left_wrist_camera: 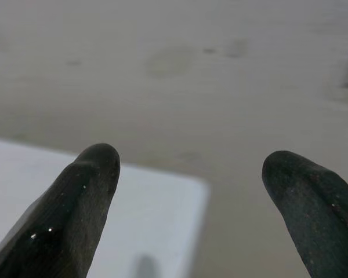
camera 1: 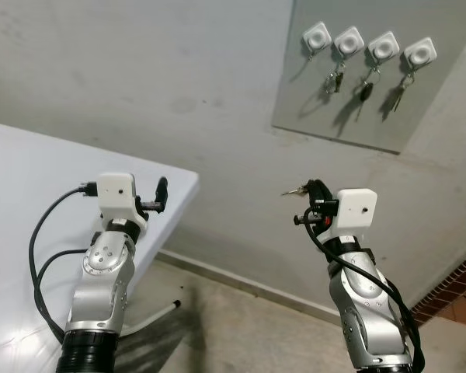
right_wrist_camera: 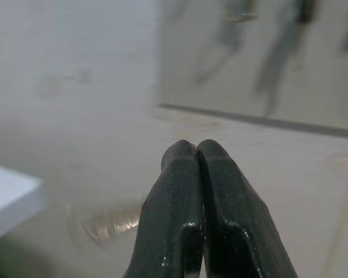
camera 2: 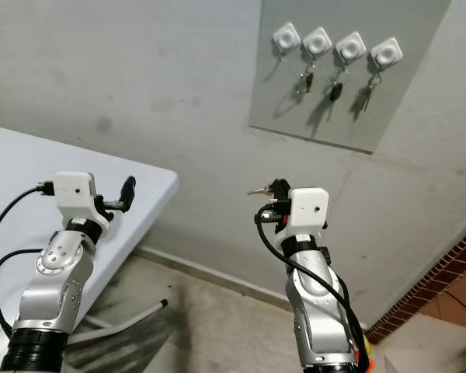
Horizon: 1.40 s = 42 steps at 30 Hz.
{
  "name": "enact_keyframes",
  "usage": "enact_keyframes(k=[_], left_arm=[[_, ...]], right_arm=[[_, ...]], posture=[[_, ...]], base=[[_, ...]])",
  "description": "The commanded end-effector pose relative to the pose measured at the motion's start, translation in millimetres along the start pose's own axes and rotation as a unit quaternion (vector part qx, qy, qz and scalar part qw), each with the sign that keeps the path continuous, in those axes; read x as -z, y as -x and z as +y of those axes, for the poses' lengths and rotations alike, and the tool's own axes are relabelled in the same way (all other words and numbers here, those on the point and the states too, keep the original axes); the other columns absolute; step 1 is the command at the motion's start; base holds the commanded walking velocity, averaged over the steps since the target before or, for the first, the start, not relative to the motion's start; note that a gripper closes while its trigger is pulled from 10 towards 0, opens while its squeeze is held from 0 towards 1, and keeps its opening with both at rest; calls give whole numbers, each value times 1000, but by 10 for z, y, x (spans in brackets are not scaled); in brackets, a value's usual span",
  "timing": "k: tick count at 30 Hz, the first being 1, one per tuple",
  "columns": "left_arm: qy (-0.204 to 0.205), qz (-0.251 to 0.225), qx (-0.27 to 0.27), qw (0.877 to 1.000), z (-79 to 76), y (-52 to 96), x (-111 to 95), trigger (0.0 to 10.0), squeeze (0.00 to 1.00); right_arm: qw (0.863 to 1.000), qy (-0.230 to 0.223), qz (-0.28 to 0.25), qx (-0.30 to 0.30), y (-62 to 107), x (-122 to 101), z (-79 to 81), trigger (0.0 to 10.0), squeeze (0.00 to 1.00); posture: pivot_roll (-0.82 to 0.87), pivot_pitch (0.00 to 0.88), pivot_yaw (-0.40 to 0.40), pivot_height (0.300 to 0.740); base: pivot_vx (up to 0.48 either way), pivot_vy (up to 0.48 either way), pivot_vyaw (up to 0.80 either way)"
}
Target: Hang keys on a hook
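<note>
Wall (camera 1: 140,70): matt, rough plaster, stained. Board (camera 1: 349,116): smooth grey panel. Hooks (camera 1: 349,40): glossy white plastic. Keys (right_wrist_camera: 107,225): shiny metal. Table (camera 1: 31,171): smooth, glossy white. Arm casings silver metal; fingers (left_wrist_camera: 75,214) matt black, textured.

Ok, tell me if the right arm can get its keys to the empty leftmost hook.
Probably yes. The right gripper, shut on the keys, sits below the leftmost hook with open air between, though the board looks high.

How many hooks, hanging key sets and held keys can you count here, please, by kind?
White hooks on the grey board: 4
Key sets hanging from hooks: 3
Keys held by the right gripper: 1
Total: 8
</note>
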State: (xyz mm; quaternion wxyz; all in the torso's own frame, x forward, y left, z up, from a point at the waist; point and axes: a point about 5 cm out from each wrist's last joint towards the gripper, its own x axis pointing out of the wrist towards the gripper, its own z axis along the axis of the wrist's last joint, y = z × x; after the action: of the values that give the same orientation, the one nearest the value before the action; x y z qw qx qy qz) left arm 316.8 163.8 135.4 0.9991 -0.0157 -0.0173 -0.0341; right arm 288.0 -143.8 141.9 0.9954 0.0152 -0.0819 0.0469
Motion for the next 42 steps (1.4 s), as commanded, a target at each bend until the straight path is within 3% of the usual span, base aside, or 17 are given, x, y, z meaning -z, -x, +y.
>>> enact_keyframes(k=[1,12,26,42], left_arm=[[-6,-5,8,1000,-21,-15,-48,10000,0],[-9,-4,2,1000,-21,-8,-52,10000,0],[-17,-30,29,999,-152,57,-126,10000,0],[-65,-66,149,985,-508,215,-273,10000,0]], right_arm=[[1000,0,-6,8,-18,-41,-36,10000,0],[1000,-1,-6,7,-17,-42,-30,10000,0],[1000,5,-1,-6,13,-29,-27,10000,0],[997,9,-13,-80,-48,-127,71,10000,0]], posture=[[-12,0,2,732],[-9,0,1,732],[-11,0,-5,732],[-1,0,-25,732]], base=[[480,0,0],[438,0,0],[0,0,0],[0,0,0]])
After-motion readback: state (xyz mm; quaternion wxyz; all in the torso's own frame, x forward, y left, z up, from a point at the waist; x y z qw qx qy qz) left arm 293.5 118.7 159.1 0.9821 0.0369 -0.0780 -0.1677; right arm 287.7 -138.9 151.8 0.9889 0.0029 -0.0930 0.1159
